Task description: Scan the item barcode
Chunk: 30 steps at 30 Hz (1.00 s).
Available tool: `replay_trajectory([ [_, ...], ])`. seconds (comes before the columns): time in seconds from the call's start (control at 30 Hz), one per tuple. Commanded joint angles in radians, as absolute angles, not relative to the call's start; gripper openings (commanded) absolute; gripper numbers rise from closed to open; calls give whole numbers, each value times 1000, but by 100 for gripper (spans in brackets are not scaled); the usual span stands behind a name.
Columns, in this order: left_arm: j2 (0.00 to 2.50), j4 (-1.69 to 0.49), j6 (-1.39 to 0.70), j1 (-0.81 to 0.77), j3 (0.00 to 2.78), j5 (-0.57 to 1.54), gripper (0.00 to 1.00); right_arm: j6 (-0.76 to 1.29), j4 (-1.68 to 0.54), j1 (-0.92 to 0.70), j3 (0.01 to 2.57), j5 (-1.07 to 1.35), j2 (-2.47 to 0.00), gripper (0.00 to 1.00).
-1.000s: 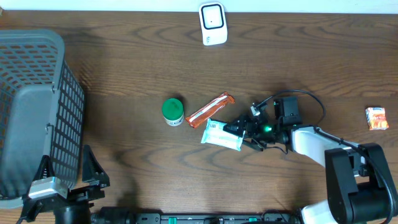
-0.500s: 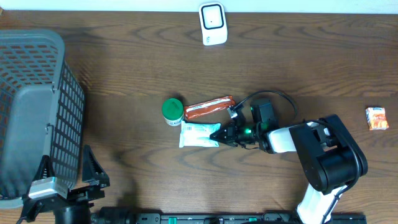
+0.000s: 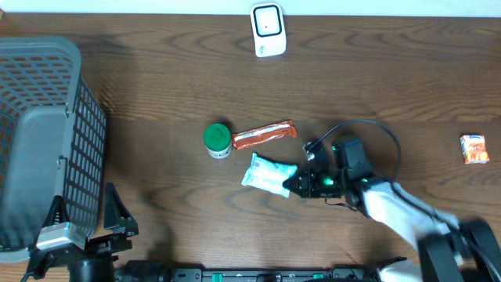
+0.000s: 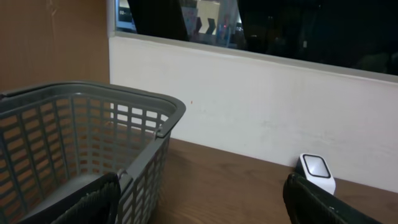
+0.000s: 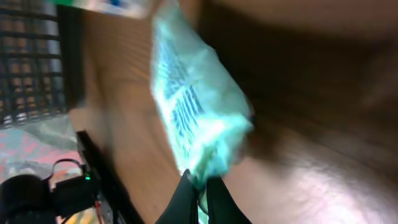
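Basket (image 3: 47, 117): fills the left edge of the tabletop (image 3: 156, 70); no part in this step, as I read it.
Left pincer (image 4: 205, 202): parked at the near left corner, fingers spread wide, holding nothing.
Jar (image 3: 217, 140): green lid, mid-tabletop, just beside the snack bar's left end.
Snack bar (image 3: 264, 135): orange, lying just beyond the packet and apart from it.
Packet (image 3: 268, 173): the thing I mean to scan. It sits mid-tabletop toward the near edge, its right end in my right pincer.
Scanner (image 3: 268, 30): white, at the far edge, well apart from the packet.
Right pincer (image 5: 199, 186): closed tight on a thin edge of the packet. The wrist view is blurred, so I cannot tell if the striped print (image 5: 180, 112) is the barcode.
Box (image 3: 473, 149): small, orange, by the right edge.
Risk, grip: so slim a pinch on soft wrapper could slip, or let the packet swing.
Risk, path: a low carry could knock the snack bar or jar.
Risk, scan: the barcode may face away from the scanner and give no read.
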State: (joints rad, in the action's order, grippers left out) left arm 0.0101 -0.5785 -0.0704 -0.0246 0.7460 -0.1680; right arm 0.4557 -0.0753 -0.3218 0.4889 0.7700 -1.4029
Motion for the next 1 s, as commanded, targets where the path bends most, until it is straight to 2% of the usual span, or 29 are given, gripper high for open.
replay_trajectory([
  [0.0, 3, -575, -54, -30, 741, -177, 84, 425, -138, -313, 495, 702, -1305, 1],
  [0.17, 3, -575, -54, -30, 741, -177, 84, 433, -277, -313, 495, 504, -1303, 1],
  [0.2, 3, -575, -54, -30, 741, -177, 84, 433, -284, -313, 495, 498, -1309, 15],
  [0.23, 3, -575, -54, -30, 741, -177, 84, 433, -289, -313, 495, 498, -1317, 54],
  [0.27, 3, -575, -54, -30, 741, -177, 84, 437, -290, -316, 495, 499, -1327, 99],
  [0.43, 3, -575, -54, -30, 741, -177, 84, 605, -324, -362, 495, 499, -1337, 99],
  [0.6, 3, -575, -54, -30, 741, -177, 84, 874, -344, -455, 495, 476, -1337, 99],
  [0.73, 3, -575, -54, -30, 741, -177, 84, 1310, -340, -482, 495, 415, -1337, 99],
  [0.8, 3, -575, -54, -30, 741, -177, 84, 1265, -327, -483, 495, 348, -1337, 99],
  [0.9, 3, -575, -54, -30, 741, -177, 84, 1017, -326, -482, 495, 163, -1340, 99],
  [0.97, 3, -575, -54, -30, 741, -177, 84, 907, -317, -482, 495, 141, -1348, 99],
])
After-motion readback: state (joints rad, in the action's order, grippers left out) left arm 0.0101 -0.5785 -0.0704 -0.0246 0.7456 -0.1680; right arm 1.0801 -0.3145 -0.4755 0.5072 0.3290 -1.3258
